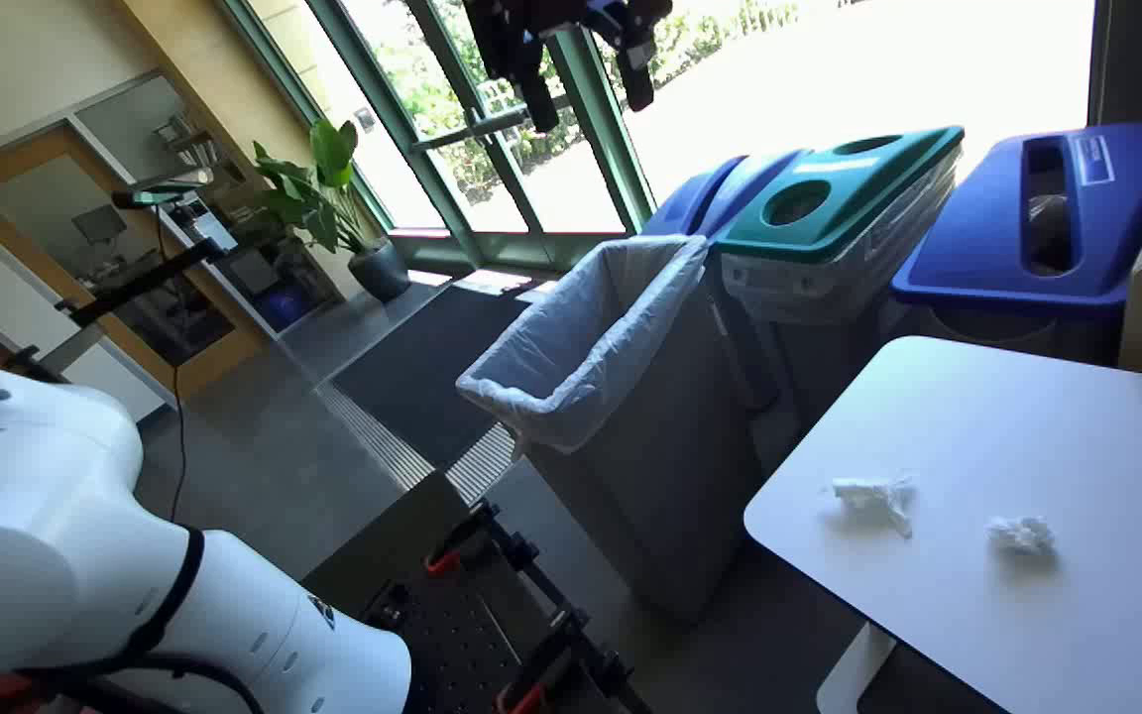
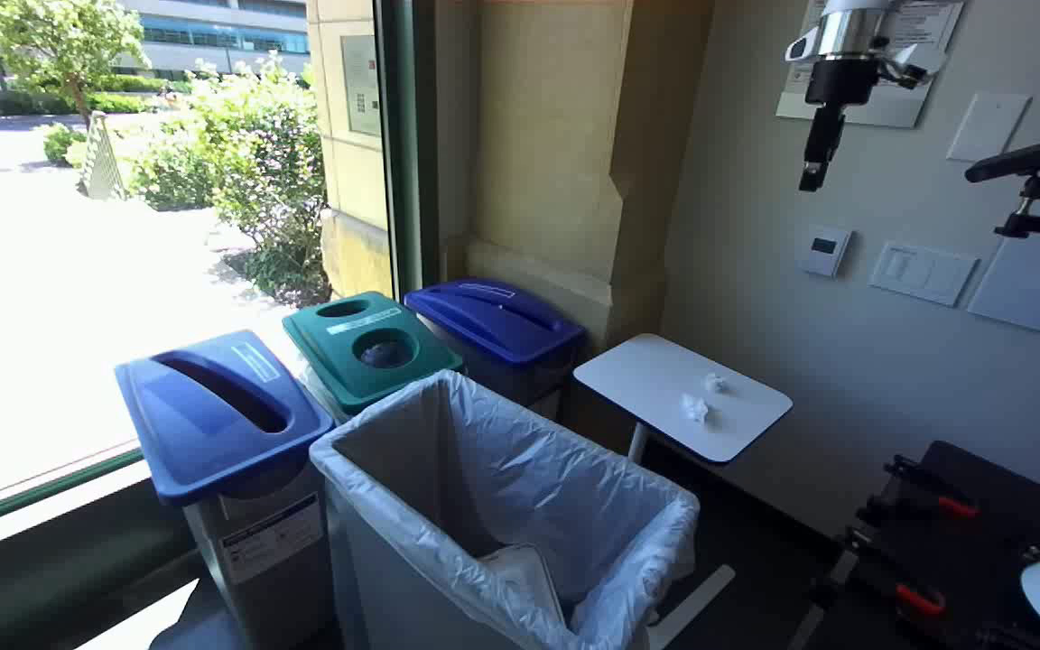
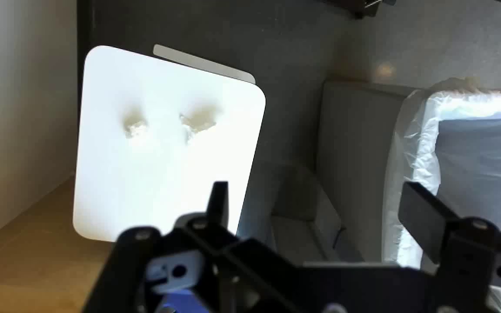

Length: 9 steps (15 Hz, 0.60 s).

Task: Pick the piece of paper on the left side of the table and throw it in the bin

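Nearest your wrist camera: your end effector is hanging well above the tabletop, its two matte-black, blocky fingers standing wide apart.

Below, to the right in the wrist view, the bin is showing a smooth dark grey wall, tall and straight-sided. Its liner bag, pale and thin, is folding over the top in wrinkled, faintly glossy creases. In an exterior view you are seeing a flat, pale, round-cornered object lying inside.

Next to the bin, a gap of floor between, the tabletop is spreading white and smooth, squarish with rounded corners; glare is washing out part of it from your wrist camera. Your piece of paper is resting on it, a wide, flattish white crumple with one stubby end and a ragged tail, lying nearer the bin-side edge. The second wad is sitting near it, apart, smaller and rounder, finely puckered.

Farther back, rigid lids are catching daylight: a green lid with round holes, and on either side of it a blue lid and another blue lid, each cut with a long slot.

Farther still, a broad-leaved plant is rising from a round dark pot beside green-framed glass doors.
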Available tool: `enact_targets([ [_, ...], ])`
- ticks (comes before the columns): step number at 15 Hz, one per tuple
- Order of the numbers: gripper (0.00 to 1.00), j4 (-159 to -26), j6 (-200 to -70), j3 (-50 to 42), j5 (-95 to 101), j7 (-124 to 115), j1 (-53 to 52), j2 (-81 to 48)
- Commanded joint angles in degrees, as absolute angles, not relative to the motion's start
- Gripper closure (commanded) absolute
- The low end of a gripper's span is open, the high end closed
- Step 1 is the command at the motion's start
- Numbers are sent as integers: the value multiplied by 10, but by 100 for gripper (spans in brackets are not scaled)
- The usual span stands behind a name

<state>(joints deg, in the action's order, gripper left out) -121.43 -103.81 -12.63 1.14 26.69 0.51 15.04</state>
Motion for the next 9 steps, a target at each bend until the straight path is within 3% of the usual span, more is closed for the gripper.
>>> enact_targets([
  [1,0,-1213,-1037,-115,8,270,18,149],
  [9,0,-1220,-1068,-115,6,243,23,119],
])
